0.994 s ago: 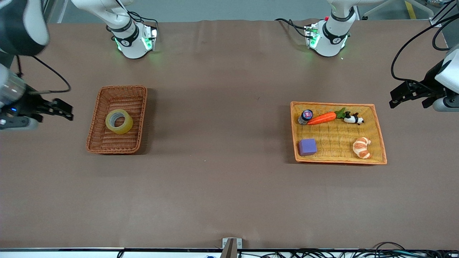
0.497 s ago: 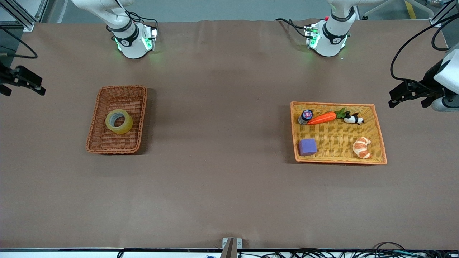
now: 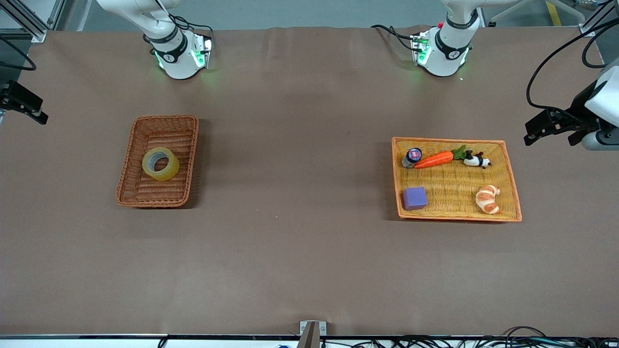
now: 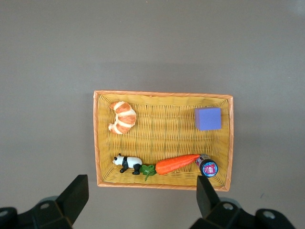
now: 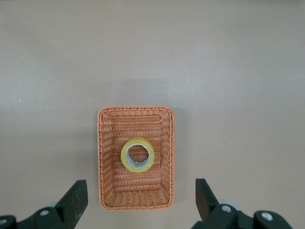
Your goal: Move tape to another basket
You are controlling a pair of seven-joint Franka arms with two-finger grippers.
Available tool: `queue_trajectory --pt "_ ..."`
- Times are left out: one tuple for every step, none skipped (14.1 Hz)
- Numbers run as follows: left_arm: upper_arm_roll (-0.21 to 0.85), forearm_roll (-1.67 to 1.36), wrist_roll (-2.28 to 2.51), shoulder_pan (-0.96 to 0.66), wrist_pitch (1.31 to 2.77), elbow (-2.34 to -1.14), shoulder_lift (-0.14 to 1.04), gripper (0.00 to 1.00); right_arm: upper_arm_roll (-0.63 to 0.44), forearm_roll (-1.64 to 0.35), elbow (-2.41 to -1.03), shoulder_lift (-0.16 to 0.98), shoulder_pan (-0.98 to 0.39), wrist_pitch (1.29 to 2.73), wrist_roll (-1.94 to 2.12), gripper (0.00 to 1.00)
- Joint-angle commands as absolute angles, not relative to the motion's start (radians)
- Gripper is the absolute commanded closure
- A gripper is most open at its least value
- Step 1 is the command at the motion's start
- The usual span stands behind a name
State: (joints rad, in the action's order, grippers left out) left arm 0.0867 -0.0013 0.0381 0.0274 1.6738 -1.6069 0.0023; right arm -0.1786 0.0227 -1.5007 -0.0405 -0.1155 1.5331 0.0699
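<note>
While right end effector [image 3: 22,104] is cut off, tape [image 3: 160,164] in basket [image 3: 145,195]

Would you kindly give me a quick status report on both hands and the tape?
Left hand open, high above yellow tray. Right hand open, high above brown basket. Tape lying flat in brown basket, ungripped. Nothing in the way.

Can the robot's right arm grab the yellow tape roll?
Probably yes. The yellowish ring-shaped tape roll lies uncovered in the reddish-brown wicker basket, and the open right pincer hangs high above it.
</note>
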Motion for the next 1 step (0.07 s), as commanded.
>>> queue_trajectory --pt "0.091 0.008 0.028 0.029 1.660 -1.606 -0.006 0.00 -0.169 0.011 -1.491 -0.032 -0.097 1.532 0.067 0.00"
